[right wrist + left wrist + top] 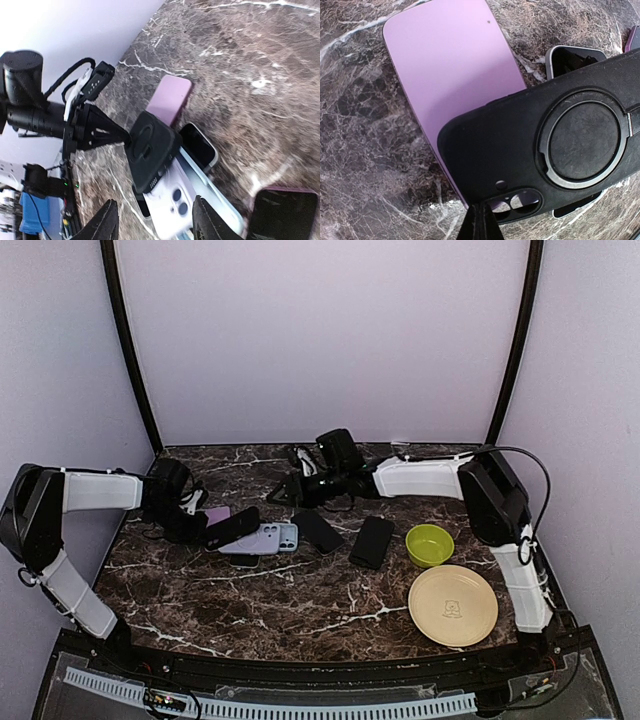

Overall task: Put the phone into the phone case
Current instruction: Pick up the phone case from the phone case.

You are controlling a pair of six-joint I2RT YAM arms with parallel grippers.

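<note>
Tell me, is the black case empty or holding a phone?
Empty: the black case shows only lilac through its camera cutout, no lenses; the left end effector pinches its edge.

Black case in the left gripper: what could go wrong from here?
1. The left gripper pinches the black case only at its edge by the camera cutout, so it could pivot or slip.
2. The case sits over the pink slab and the lilac phone. Moving it may drag them.
</note>
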